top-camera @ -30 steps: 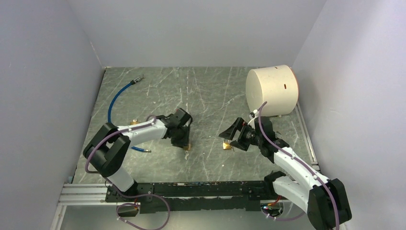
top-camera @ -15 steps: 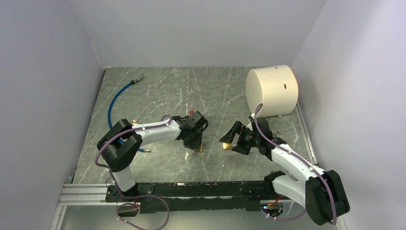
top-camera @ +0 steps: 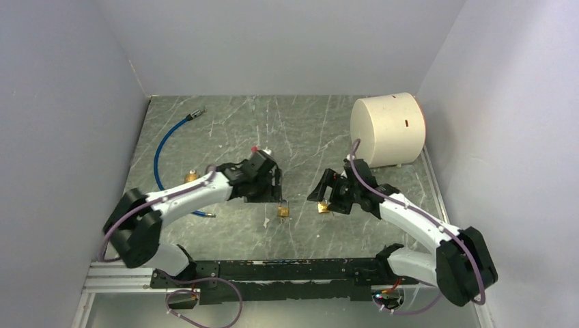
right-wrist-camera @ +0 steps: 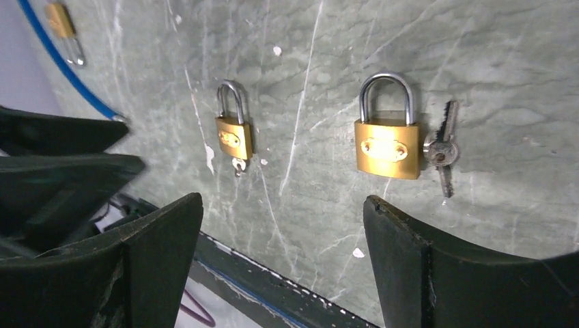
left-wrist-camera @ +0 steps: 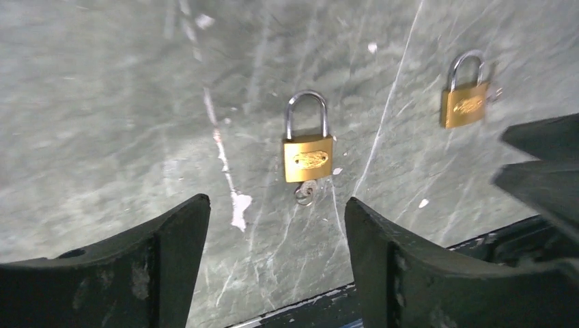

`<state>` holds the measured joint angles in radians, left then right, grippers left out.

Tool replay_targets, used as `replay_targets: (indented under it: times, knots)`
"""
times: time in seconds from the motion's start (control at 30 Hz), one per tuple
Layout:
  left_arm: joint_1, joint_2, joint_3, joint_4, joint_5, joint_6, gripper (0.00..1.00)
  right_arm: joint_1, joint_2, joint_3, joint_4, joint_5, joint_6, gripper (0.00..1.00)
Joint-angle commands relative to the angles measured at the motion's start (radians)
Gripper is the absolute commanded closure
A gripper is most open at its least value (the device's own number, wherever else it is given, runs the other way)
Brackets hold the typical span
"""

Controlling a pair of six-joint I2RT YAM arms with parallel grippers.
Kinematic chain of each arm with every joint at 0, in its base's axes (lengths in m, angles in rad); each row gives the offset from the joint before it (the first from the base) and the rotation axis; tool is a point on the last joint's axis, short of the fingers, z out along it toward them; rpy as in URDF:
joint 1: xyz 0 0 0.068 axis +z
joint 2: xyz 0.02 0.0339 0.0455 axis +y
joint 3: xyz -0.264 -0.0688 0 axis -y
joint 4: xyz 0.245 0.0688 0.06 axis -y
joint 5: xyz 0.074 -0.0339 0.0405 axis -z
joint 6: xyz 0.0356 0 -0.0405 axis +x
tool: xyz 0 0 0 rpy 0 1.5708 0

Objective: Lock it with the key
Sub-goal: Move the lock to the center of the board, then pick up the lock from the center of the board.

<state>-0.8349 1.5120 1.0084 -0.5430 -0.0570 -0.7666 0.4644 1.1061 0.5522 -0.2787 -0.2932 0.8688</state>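
- Left gripper: jaws were spread wide, nothing held; it was poised above the table.
- First padlock: was laid flat, apart from the jaws, at 5 o'clock of the left gripper in the top view; a small key was seen at its base.
- Right gripper: jaws were set wide, empty.
- Second padlock: was laid flat at 3 o'clock of the first; loose keys were touching its 3 o'clock side.
- Third padlock: was noted beside the blue hose.
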Motion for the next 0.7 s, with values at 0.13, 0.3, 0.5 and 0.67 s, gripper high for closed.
replay_targets:
  times: [0.13, 0.3, 0.5, 0.67]
  knots:
    - [0.309, -0.327, -0.085, -0.082, 0.125, 0.126, 0.13, 0.231, 0.194, 0.200, -0.098, 0.261, 0.031, 0.17]
    - [0.537, -0.454, -0.040, -0.206, 0.183, 0.277, 0.06, 0.359, 0.369, 0.344, -0.159, 0.374, 0.056, 0.22]
    - [0.731, -0.479, -0.082, -0.204, 0.291, 0.379, 0.06, 0.451, 0.568, 0.527, -0.266, 0.439, 0.101, 0.32]
    - [0.794, -0.476, -0.137, -0.176, 0.331, 0.395, 0.08, 0.492, 0.678, 0.637, -0.338, 0.466, 0.123, 0.40]
